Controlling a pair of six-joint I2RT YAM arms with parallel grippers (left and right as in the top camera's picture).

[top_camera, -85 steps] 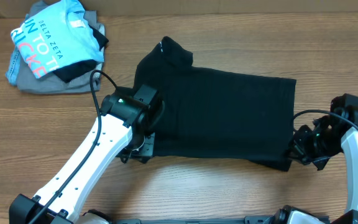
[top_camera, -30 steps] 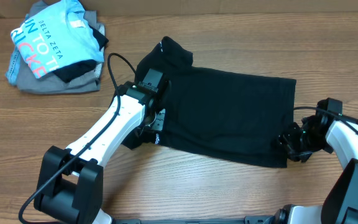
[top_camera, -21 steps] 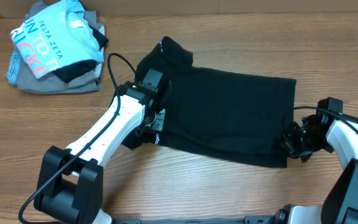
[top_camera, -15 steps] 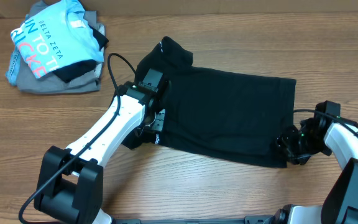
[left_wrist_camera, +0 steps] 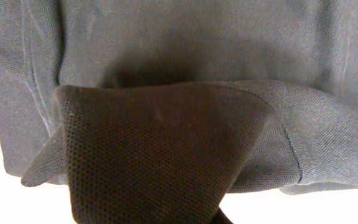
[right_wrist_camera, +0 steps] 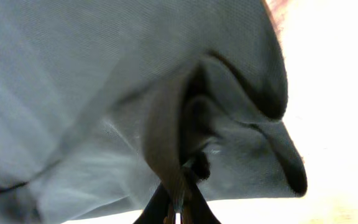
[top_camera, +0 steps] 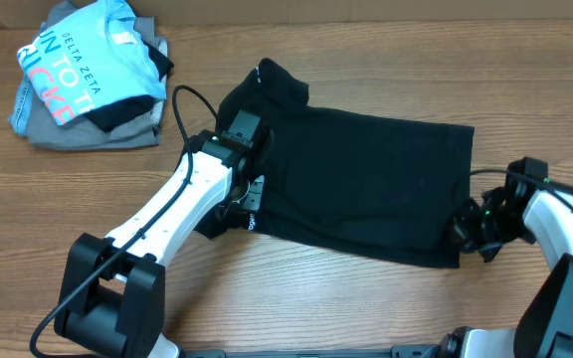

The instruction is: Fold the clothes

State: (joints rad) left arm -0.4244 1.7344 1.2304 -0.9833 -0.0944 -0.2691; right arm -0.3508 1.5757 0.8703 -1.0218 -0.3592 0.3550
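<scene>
The clothes, a black T-shirt [top_camera: 366,179], lie spread across the middle of the wooden table [top_camera: 316,298], a small white tag [top_camera: 260,70] at the far left corner. My left gripper [top_camera: 250,204] sits at the shirt's left edge. In the left wrist view a raised fold of black fabric [left_wrist_camera: 154,149] covers the jaws, which look shut on it. My right gripper [top_camera: 466,234] is at the shirt's near right corner. In the right wrist view its fingers [right_wrist_camera: 160,208] are pinched together on a gathered fold of the shirt [right_wrist_camera: 92,74].
A light blue printed shirt [top_camera: 78,70] lies on a grey folded garment [top_camera: 88,134] at the far left corner of the table. Bare wood runs along the near edge, crossed by my two white arms.
The right gripper's jaws have closed on the shirt's near right corner after small shifts there. The left arm moved farther in earlier and has stayed still over the last second.
</scene>
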